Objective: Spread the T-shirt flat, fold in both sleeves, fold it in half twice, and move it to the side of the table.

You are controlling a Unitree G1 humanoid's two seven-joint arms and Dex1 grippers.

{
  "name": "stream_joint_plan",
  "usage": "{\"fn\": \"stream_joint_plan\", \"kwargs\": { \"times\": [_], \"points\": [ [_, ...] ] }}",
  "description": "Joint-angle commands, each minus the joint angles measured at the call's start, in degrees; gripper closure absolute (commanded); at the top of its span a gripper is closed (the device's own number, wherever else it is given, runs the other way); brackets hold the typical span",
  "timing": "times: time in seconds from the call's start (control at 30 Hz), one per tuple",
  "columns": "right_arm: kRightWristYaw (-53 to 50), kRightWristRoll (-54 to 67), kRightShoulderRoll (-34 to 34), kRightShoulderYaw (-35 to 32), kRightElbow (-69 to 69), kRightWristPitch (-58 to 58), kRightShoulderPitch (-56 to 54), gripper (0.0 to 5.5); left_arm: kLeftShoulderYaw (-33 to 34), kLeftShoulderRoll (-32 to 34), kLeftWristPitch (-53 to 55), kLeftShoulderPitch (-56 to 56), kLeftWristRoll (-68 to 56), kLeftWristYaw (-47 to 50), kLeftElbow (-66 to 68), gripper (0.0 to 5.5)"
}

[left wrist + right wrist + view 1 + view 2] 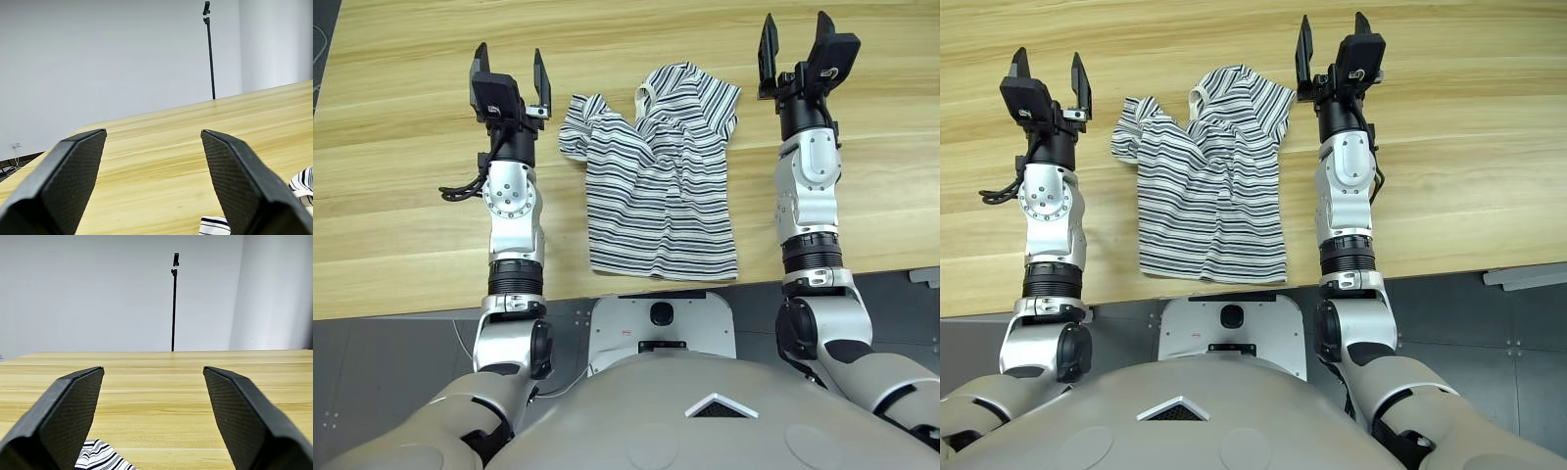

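The left gripper (pixel 510 64) is held above the table (pixel 401 147) just left of the T-shirt (pixel 656 186), level with its left sleeve (pixel 579 122), its two black fingers (pixel 73 181) released and spread wide with nothing between them. From that wrist, a striped edge of the T-shirt shows beside one finger, and a thin black stand (pixel 210 49) rises against a white wall (pixel 98 49) beyond the T-shirt, past the table's far edge. The T-shirt, black-and-white striped, lies between the two arms near the middle of the table, touching neither gripper. It is not flat: the left sleeve is bunched and curled in on itself, the white-edged collar (pixel 649 95) is twisted toward the left, and deep creases run down the chest from the collar. The right sleeve (pixel 722 103) lies fairly flat, spread out from the shoulder. The lower half lies smoother, and the hem (pixel 664 269) sits close to the table's near edge, roughly parallel to it. The right gripper (pixel 796 29) is held just right of the T-shirt, a little beyond the collar, its fingers (pixel 244 416) likewise released and wide apart, empty. From that wrist, a corner of striped cloth shows by one finger, and the same stand is upright against the wall beyond.
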Motion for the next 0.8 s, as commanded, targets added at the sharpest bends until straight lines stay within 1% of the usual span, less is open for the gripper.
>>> {"fn": "stream_joint_plan", "kwargs": {
  "times": [0.03,0.23,0.37,0.43,0.57,0.67,0.73,0.8],
  "points": [
    [0.01,-0.28,-0.06,0.27,-0.73,0.30,-0.28,1.73,-6.43,1.85,-1.67,-0.43,7.16,-1.93,2.28,1.91],
    [0.04,-0.64,-0.09,0.90,-2.07,0.74,0.19,1.73,-18.40,6.66,-2.56,-2.92,17.98,-10.53,5.43,1.91],
    [0.15,-0.57,0.11,1.49,-3.31,1.59,0.39,1.73,-28.72,13.59,0.09,-8.45,35.07,-10.68,10.87,1.91],
    [0.10,-0.60,0.15,1.76,-3.89,2.00,0.50,1.73,-32.01,16.53,-0.72,-10.08,38.35,-14.89,11.99,1.91],
    [-0.17,-0.99,-0.22,1.99,-5.04,2.60,0.58,1.73,-35.41,21.70,-5.53,-8.84,34.72,-28.35,8.19,1.91],
    [-0.28,-1.32,-0.22,2.05,-5.34,2.78,0.52,1.73,-36.97,26.45,-8.19,-5.14,29.14,-38.98,2.57,1.91],
    [-0.42,-1.88,-0.20,2.29,-5.30,2.74,0.51,1.73,-37.39,30.40,-8.45,-1.68,26.84,-43.83,-2.79,1.91],
    [-0.51,-2.70,-0.18,2.77,-5.40,2.57,0.61,1.73,-37.03,33.19,-7.60,1.69,24.52,-46.41,-8.50,1.91]
  ]
}}
